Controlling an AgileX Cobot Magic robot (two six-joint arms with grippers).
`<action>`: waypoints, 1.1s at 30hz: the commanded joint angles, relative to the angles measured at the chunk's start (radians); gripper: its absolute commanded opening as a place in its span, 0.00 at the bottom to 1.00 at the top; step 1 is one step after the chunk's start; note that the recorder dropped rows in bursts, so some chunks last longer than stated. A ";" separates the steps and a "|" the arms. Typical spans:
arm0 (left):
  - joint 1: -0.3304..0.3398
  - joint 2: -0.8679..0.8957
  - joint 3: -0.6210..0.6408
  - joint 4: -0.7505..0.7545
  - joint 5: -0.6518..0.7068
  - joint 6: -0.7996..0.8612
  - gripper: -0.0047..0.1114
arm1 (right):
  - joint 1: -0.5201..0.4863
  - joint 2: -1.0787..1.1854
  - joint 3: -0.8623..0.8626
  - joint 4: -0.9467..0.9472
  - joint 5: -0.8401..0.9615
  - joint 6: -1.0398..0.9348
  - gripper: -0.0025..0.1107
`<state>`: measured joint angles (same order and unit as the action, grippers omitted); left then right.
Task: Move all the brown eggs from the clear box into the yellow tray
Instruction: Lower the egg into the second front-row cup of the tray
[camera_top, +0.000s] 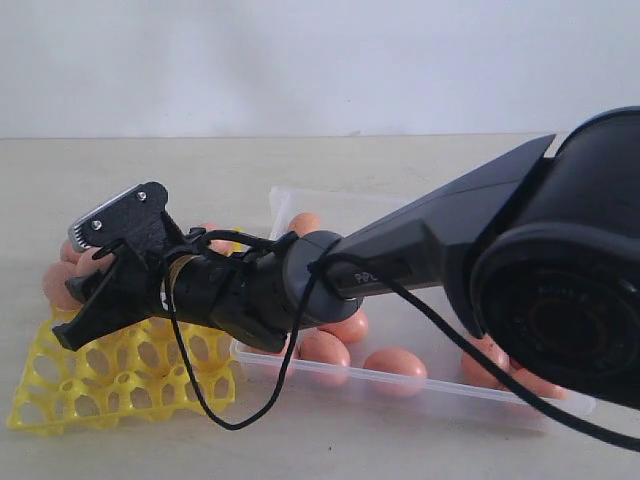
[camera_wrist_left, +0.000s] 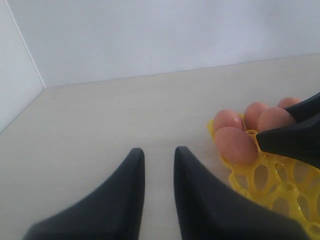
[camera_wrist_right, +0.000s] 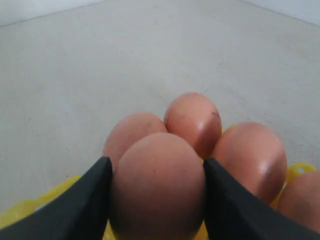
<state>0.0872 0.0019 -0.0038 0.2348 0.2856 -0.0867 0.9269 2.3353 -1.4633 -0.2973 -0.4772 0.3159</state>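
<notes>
Right hand (camera_wrist_right: 156, 167) seemingly clasps 1 brown egg (camera_wrist_right: 156, 197).

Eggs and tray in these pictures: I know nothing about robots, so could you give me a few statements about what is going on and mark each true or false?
1. The right pincer grips a brown egg. True.
2. The yellow tray is empty. False: several placed eggs sit in it.
3. Loose eggs lie in the clear box. True.
4. The left pincer carries an egg. False: nothing is between its fingers, and it is over the bare table beside the tray.
5. The right pincer is above the clear box. False: it is over the yellow tray.
</notes>
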 joint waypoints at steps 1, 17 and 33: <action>0.002 -0.002 0.004 -0.002 -0.002 -0.002 0.23 | 0.001 0.004 -0.005 -0.001 -0.012 -0.010 0.03; 0.002 -0.002 0.004 -0.002 -0.002 -0.002 0.23 | 0.001 -0.002 -0.005 0.001 -0.024 -0.010 0.03; 0.002 -0.002 0.004 -0.002 -0.002 -0.002 0.23 | -0.022 -0.004 -0.054 0.003 0.019 -0.037 0.03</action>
<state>0.0872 0.0019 -0.0038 0.2348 0.2856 -0.0867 0.9098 2.3404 -1.5110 -0.2952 -0.4546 0.2814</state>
